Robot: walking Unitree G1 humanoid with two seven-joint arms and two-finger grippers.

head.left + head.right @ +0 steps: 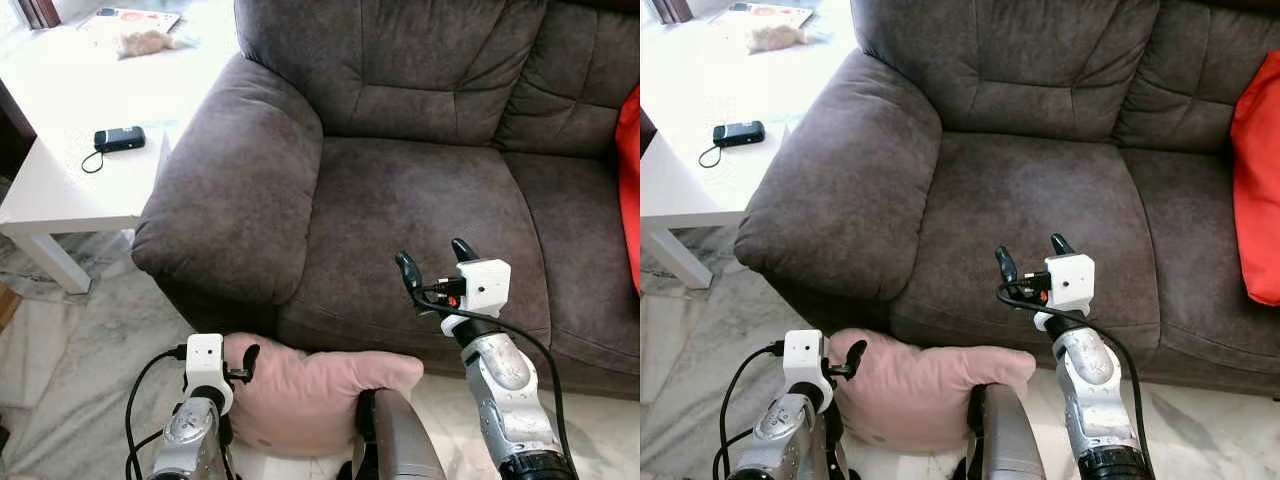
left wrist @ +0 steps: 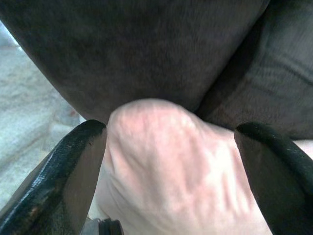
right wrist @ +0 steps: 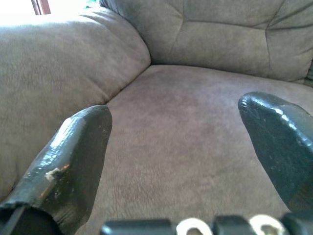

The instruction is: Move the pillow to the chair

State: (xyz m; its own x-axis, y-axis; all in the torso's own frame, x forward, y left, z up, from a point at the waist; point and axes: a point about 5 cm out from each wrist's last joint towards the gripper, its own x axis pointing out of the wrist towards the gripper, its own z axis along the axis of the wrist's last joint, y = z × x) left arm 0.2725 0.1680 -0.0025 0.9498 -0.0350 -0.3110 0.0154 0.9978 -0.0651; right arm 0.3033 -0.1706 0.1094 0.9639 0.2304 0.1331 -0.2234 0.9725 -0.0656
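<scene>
- The soft pale-pink fabric pillow sits low against my body, in front of the foot of the couch, its long axis running from my left side to my right.
- My left gripper is at the pillow's left end; in the left wrist view its black fingers stand apart with a bunched corner of the pink fabric between them, one touching it, not pinched shut.
- My right gripper is raised above the pillow's right end and beyond it, over the front of the seat; its fingers are spread wide with nothing between them.
- I judge the left arm the nearer one: the pillow lies right at it, while the right would have to drop back down.
- The dark brown suede armchair seat lies straight ahead and higher, bare.
- Farther off: a red cushion to the right, and a white side table with a small black device to the left.
</scene>
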